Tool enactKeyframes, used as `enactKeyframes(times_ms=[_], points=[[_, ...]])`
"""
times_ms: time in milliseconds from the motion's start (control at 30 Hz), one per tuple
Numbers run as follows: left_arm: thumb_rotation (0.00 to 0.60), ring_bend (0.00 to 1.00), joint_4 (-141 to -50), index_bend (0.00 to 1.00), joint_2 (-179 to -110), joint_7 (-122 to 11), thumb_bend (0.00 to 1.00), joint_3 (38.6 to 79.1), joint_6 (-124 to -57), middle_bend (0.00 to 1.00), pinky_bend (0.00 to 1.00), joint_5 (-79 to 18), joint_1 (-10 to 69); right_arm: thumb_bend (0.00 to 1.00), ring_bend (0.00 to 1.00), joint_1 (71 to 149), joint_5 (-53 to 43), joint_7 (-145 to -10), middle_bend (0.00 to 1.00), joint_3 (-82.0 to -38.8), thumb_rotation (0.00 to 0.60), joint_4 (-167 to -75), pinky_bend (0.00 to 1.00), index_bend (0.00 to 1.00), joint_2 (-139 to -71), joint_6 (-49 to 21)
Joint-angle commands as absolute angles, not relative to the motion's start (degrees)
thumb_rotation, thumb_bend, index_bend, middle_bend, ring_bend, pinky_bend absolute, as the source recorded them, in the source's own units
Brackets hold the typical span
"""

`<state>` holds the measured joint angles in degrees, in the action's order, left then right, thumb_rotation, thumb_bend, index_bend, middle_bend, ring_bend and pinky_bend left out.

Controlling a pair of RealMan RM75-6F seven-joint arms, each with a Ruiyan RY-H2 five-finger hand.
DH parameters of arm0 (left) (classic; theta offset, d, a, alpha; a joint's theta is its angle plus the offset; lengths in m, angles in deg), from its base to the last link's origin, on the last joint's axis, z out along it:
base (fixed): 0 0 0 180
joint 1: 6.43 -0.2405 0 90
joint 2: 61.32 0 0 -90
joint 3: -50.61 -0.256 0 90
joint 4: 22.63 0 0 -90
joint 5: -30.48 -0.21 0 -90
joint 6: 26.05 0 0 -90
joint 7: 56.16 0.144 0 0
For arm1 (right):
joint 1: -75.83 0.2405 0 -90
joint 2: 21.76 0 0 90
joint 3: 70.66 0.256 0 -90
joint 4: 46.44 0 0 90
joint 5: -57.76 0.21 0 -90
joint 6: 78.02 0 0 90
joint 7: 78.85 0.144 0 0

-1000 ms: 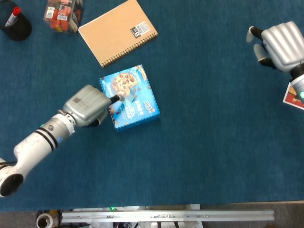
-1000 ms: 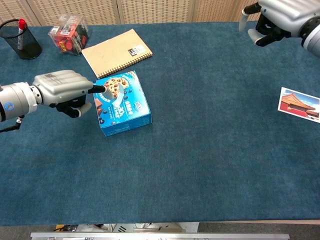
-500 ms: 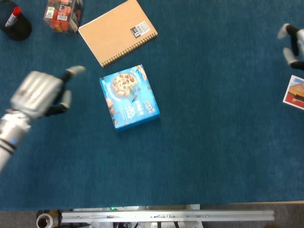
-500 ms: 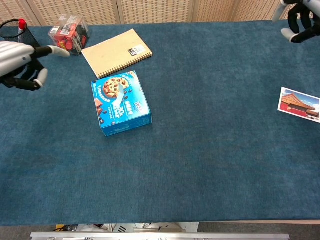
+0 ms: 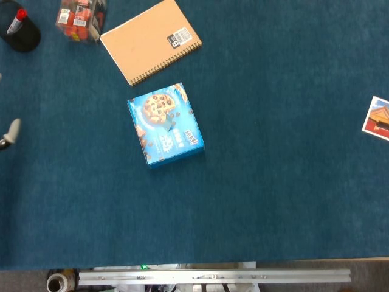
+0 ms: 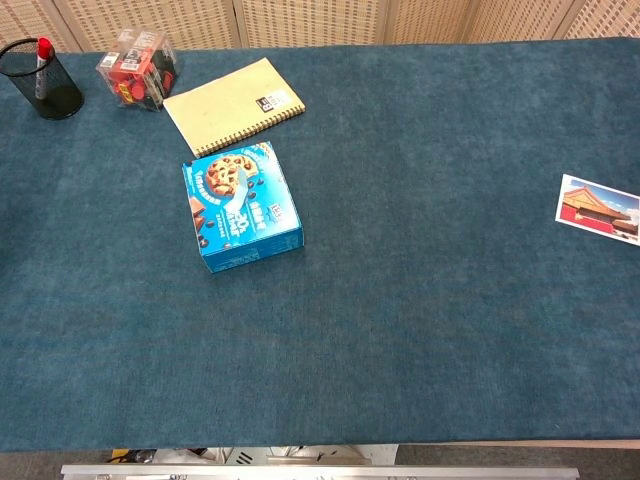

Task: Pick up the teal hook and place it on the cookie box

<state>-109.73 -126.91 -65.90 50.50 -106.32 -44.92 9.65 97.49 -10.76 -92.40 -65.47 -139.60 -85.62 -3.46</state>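
Locating the hook: the teal hook (image 5: 168,126) appears to lie on the top face of the cookie box (image 5: 165,125), near its middle. It is small and blends into the blue print, so its outline is hard to read.
Hook axis: too small to tell for sure. In the chest view a pale sliver on the lid seems to run slantwise, roughly along the box's longer side.
Box pose: flat on the blue table cloth (image 5: 273,201), turned at an angle, with its far corner pointing towards the spiral notebook (image 5: 151,39) and a clear gap between the two.
Left hand: only a pale fingertip of the left hand (image 5: 10,131) shows at the left edge of the head view, well apart from the box. I cannot tell whether it is spread or curled. Nothing can be seen in it.
Right hand: outside both views.
Nearer side: the box sits left of the table's middle, so the left hand is the nearer one. The hook lies to that fingertip's right, at about the same depth on the table.
Task standing: judged from how things lie, the hook is already on the box and no reach seems called for.
Other things: black pen cup (image 5: 21,33), clear box of red items (image 5: 79,21), postcard (image 5: 377,118) at the far right.
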Motion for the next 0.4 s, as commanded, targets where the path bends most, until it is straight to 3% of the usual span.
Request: enactKeyframes(times_ms=[33, 100, 400], points=[[0.269, 0.18, -108.9, 0.11, -128.1, -64.9, 0.29, 50.5, -108.8, 0.19, 0.24, -45.1, 7.2, 0.12, 0.29, 95.7, -11.8, -93.3, 0.37, -66.3, 0.6, -140.4, 0.48, 0.31, -85.7, -1.6], [0.335, 0.18, -109.4, 0.11, -128.3, -64.1, 0.29, 50.7, -109.7, 0.19, 0.24, -44.9, 6.3, 0.12, 0.29, 95.0, -12.4, -93.3, 0.37, -66.4, 0.6, -140.7, 0.48, 0.31, -85.7, -0.8], [0.348, 0.18, -110.7, 0.11, -128.7, -63.3, 0.29, 51.7, -110.4, 0.19, 0.24, -46.5, 4.8, 0.12, 0.29, 93.7, -14.4, -92.8, 0.37, -65.9, 0.6, -141.3, 0.48, 0.31, -85.9, 0.1]])
